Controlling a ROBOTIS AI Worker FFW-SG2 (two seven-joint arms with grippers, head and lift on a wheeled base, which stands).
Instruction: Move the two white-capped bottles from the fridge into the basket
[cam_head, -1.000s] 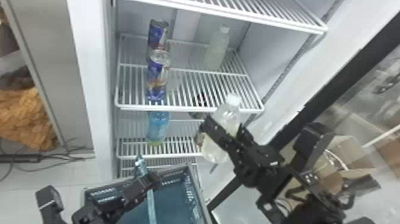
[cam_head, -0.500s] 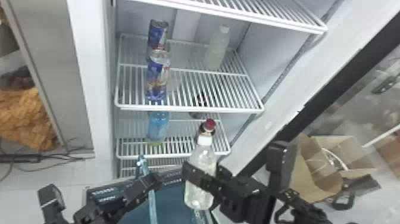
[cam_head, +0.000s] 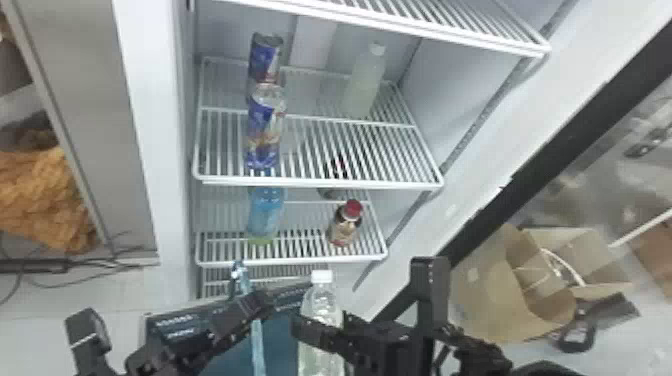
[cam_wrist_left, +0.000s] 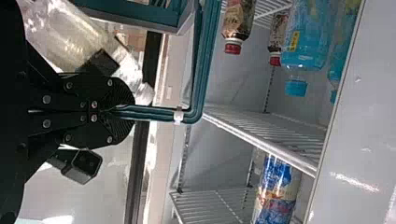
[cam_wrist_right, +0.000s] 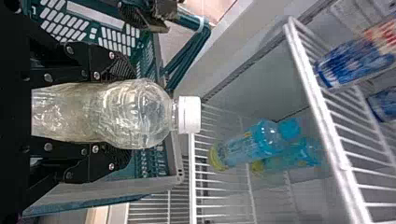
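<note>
Fingers of the right gripper (cam_head: 320, 327) press both sides of a white-capped bottle (cam_head: 320, 301), held upright over the teal basket (cam_wrist_right: 112, 192), while just beside it the left gripper (cam_head: 254, 307) is clamped on the basket's handle (cam_wrist_left: 202, 60). Beyond them in the fridge, the other white-capped bottle (cam_head: 364, 85) stands toward the back of a wire shelf (cam_head: 320, 183), with blue cans (cam_head: 265, 132) to its left, and a blue bottle (cam_head: 266, 212) and red-capped bottle (cam_head: 345, 226) sit one shelf lower.
</note>
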